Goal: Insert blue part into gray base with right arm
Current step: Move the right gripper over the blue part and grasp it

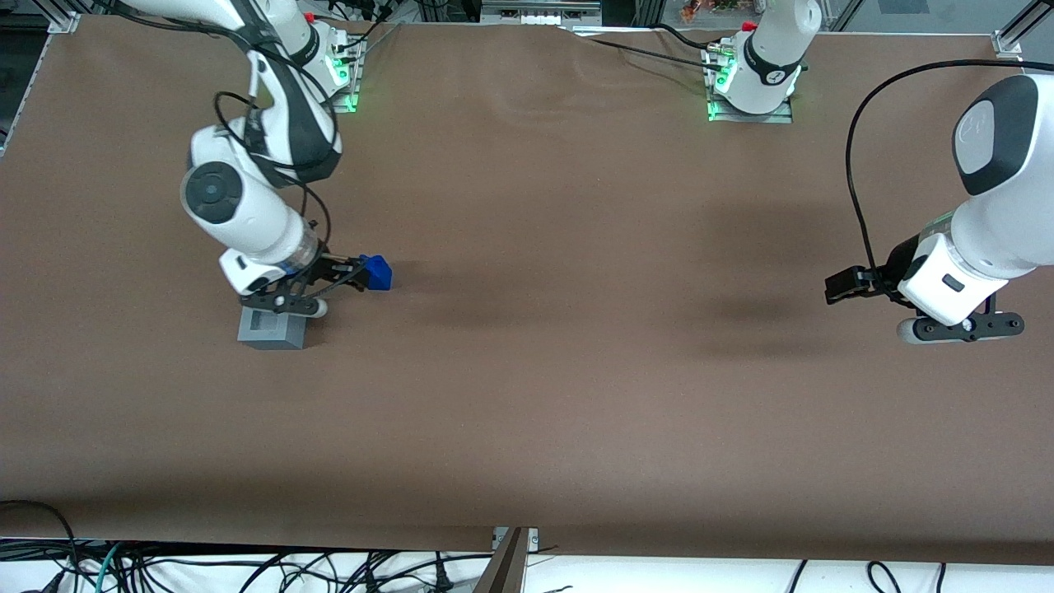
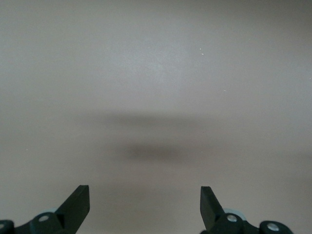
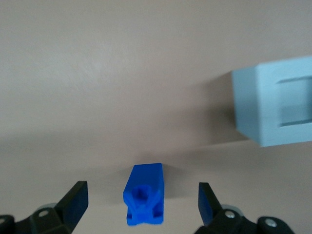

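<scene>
Hovering open claw point(image 3: 142, 195) straddles blue part point(image 3: 144, 200), untouched; gray base point(image 3: 275, 107) nearby; no legible writing.

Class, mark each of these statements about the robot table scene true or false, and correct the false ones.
1. The blue part sits between the open fingers of the pincer. True.
2. The blue part is already in the gray base. False: it lies on the table, apart from the base.
3. The gray base has a square hole in its top face. True.
4. The pincer is clamped shut on the gray base. False: it is open, around the blue part.
5. The gray base is nearer to the front camera than the blue part. True.
</scene>
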Controlling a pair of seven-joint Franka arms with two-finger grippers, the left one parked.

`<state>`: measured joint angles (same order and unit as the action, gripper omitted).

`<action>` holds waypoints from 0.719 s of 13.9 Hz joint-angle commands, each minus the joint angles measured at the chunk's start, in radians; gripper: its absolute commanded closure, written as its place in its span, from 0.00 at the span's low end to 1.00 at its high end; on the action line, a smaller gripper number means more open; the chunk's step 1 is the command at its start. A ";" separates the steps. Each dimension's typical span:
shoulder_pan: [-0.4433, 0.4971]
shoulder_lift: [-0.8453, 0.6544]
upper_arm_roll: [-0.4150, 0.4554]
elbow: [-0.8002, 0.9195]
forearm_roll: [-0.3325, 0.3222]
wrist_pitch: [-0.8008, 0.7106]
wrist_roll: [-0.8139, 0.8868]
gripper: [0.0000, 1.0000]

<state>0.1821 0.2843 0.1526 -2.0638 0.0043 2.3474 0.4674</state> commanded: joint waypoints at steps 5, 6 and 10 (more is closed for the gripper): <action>0.007 0.010 0.021 -0.148 0.022 0.195 0.088 0.00; 0.008 0.013 0.030 -0.153 0.023 0.210 0.091 0.00; 0.014 0.030 0.033 -0.153 0.023 0.214 0.096 0.00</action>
<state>0.1883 0.3135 0.1823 -2.2014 0.0140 2.5394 0.5515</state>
